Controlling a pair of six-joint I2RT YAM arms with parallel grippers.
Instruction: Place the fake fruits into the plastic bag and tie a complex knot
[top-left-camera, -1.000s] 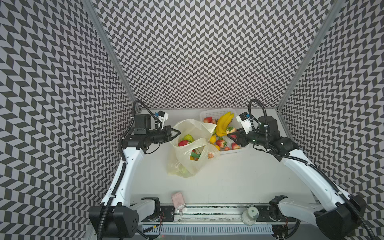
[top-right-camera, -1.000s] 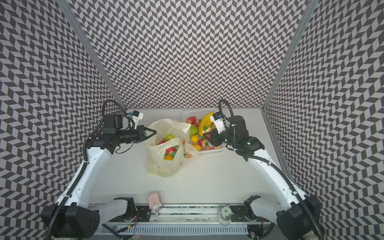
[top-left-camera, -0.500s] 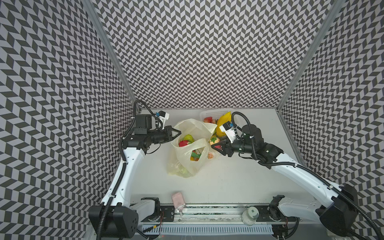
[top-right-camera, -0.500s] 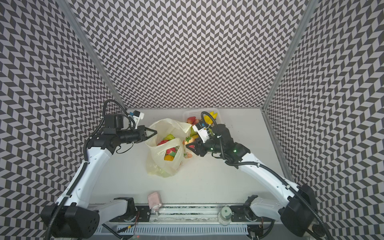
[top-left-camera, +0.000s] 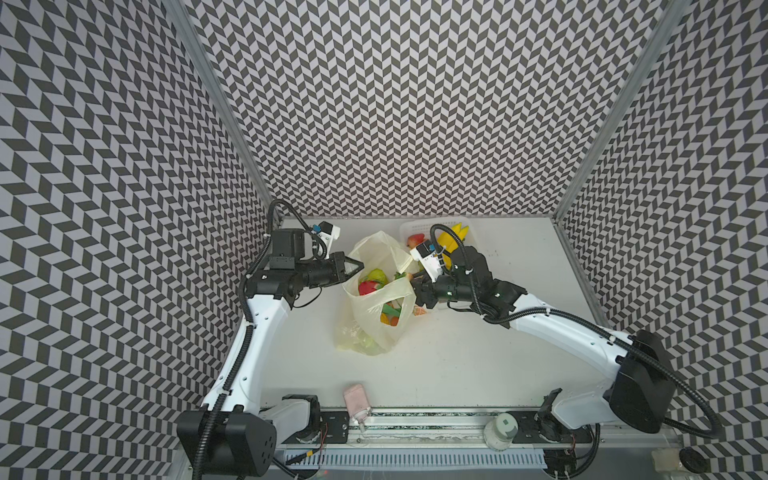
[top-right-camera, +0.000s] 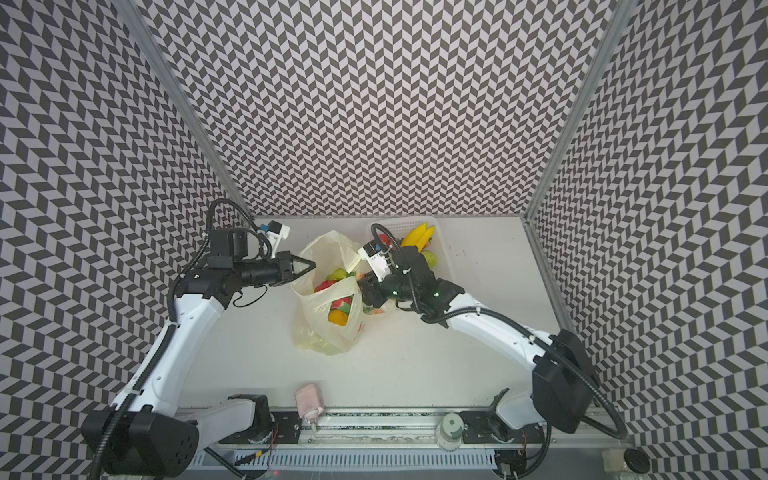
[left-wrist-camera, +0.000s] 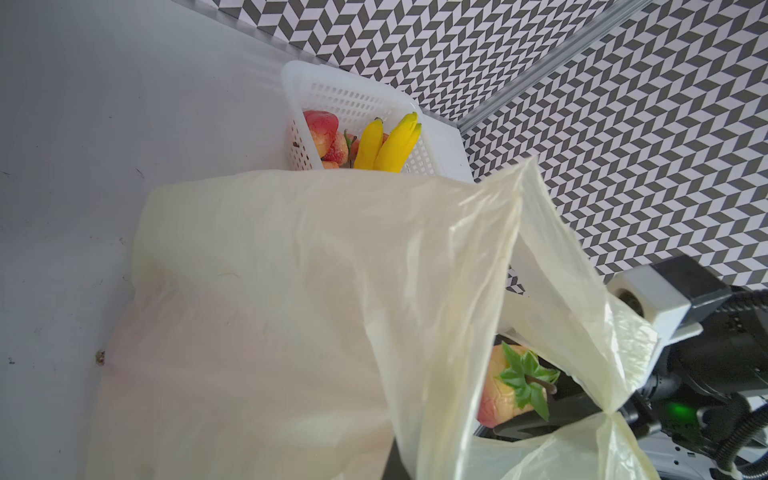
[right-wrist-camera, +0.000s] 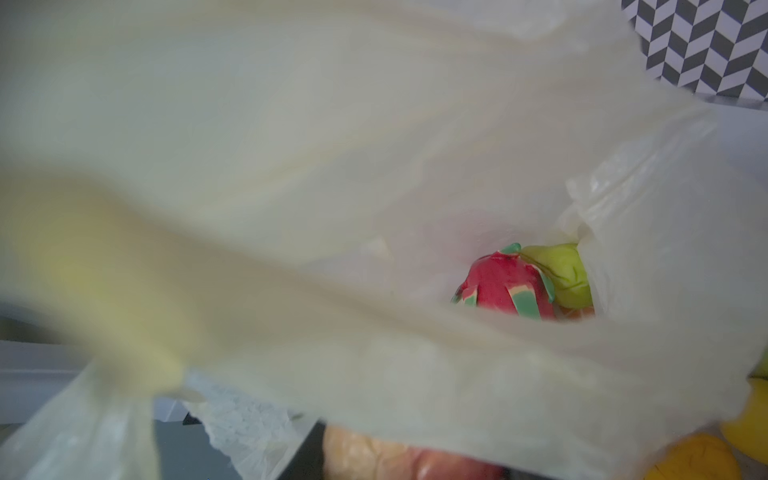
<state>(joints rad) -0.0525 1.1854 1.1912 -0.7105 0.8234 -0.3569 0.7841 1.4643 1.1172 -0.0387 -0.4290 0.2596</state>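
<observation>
The pale-yellow plastic bag (top-left-camera: 372, 305) (top-right-camera: 322, 309) stands open mid-table with several fake fruits inside, among them a red dragon fruit (right-wrist-camera: 503, 286) and a green one (right-wrist-camera: 565, 270). My left gripper (top-left-camera: 357, 266) (top-right-camera: 311, 264) is shut on the bag's left rim and holds it up. At the bag's right rim, my right gripper (top-left-camera: 415, 286) (top-right-camera: 365, 291) is shut on a peach (left-wrist-camera: 505, 386) (right-wrist-camera: 374, 457) with green leaves. Bag film hides most of both jaws in the wrist views. No knot shows.
The white perforated basket (top-left-camera: 415, 227) (left-wrist-camera: 332, 89) sits at the back behind my right arm, holding bananas (top-left-camera: 453, 237) (left-wrist-camera: 390, 145) and red fruits. A small fruit (top-left-camera: 417, 309) lies beside the bag. A pink object (top-left-camera: 355, 397) rests at the front edge.
My right arm has swung from the basket leftward to the bag's right rim, carrying the peach. The left arm and the bag's held rim have stayed put.
</observation>
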